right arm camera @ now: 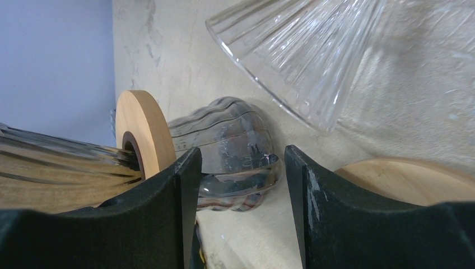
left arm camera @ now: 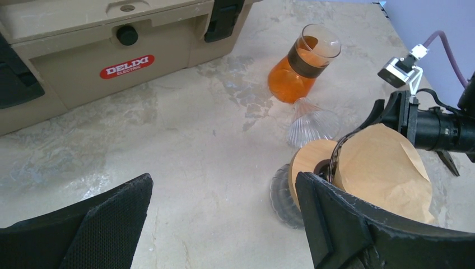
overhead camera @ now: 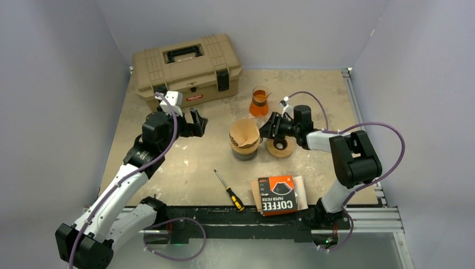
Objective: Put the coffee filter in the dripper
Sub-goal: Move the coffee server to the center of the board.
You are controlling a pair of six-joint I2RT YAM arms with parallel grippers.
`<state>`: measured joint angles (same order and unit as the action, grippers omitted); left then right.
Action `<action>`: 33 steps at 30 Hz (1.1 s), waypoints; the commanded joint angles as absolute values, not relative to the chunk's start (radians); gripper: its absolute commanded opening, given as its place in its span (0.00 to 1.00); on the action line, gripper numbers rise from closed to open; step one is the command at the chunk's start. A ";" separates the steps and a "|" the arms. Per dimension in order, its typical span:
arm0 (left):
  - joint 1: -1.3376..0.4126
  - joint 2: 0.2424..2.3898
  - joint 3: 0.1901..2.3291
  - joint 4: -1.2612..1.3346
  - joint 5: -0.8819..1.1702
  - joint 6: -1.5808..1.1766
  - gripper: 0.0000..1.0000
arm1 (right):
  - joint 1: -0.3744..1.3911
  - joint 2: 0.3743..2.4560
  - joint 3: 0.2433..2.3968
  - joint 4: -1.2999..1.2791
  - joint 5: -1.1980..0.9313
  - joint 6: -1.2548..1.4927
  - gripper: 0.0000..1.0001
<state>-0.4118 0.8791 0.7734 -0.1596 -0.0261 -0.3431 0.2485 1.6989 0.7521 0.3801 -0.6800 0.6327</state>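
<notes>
A brown paper coffee filter (overhead camera: 244, 133) sits opened inside the glass dripper (overhead camera: 245, 150), which has a wooden collar and stands mid-table. In the left wrist view the filter (left arm camera: 386, 168) fills the cone above the wooden collar (left arm camera: 307, 163). In the right wrist view the filter (right arm camera: 56, 168) shows through ribbed glass at the left. My right gripper (overhead camera: 271, 125) is open and empty, just right of the dripper, low over the table; its jaws (right arm camera: 241, 185) frame the dripper's glass base (right arm camera: 235, 145) without touching it. My left gripper (overhead camera: 199, 123) is open and empty, left of the dripper, and the left wrist view shows it (left arm camera: 224, 179) over bare table.
A loose wooden ring (overhead camera: 280, 147) lies right of the dripper. A carafe of orange liquid (overhead camera: 259, 102) stands behind them. A tan toolbox (overhead camera: 186, 67) is at the back left. A screwdriver (overhead camera: 229, 190) and a coffee filter pack (overhead camera: 278, 194) lie near the front edge.
</notes>
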 commanded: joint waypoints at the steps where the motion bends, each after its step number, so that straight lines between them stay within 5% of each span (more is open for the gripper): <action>1: -0.388 0.879 0.773 -0.133 -0.019 -0.333 0.99 | 0.279 1.668 0.722 0.415 -0.668 0.658 0.59; 33: -0.314 0.893 0.765 -0.116 0.098 -0.357 0.99 | 0.349 1.565 0.608 0.418 -0.624 0.724 0.58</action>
